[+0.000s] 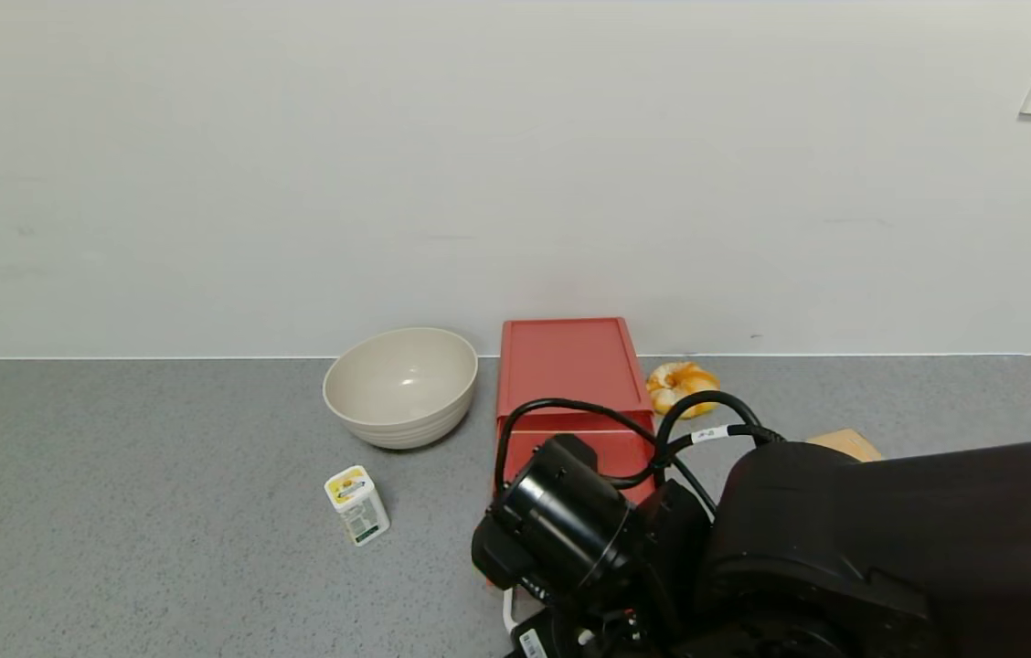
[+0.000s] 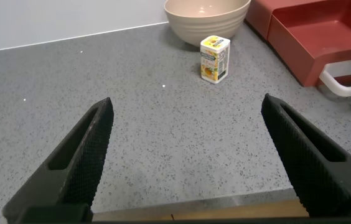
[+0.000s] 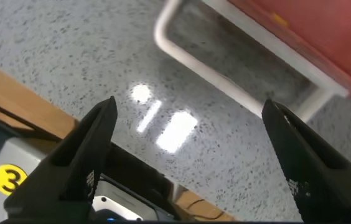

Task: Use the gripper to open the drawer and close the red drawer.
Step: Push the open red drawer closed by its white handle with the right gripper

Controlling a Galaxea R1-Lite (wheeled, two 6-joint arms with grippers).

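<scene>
Looking down from the head, we see our right gripper low over the front of the red drawer, its black body and cables covering most of the pulled-out tray; the fingers themselves are hidden here. A beige bowl sits just beside the drawer, a small yellow-labelled carton stands near it, and an orange pumpkin-like object lies on the drawer's other side.

From the left wrist, our left gripper is spread wide and empty over the grey speckled countertop, with the carton and bowl beyond the fingertips and the open tray off to one side, well apart.

From the right wrist, the fingers stand wide, holding nothing, and the white loop handle lies just ahead of and between the tips, not touched.

We judge the box light, stiff plastic and likely to slide on this smooth counter, so the handle's straight bar is the place to press or grip. A plain white wall backs the counter.
</scene>
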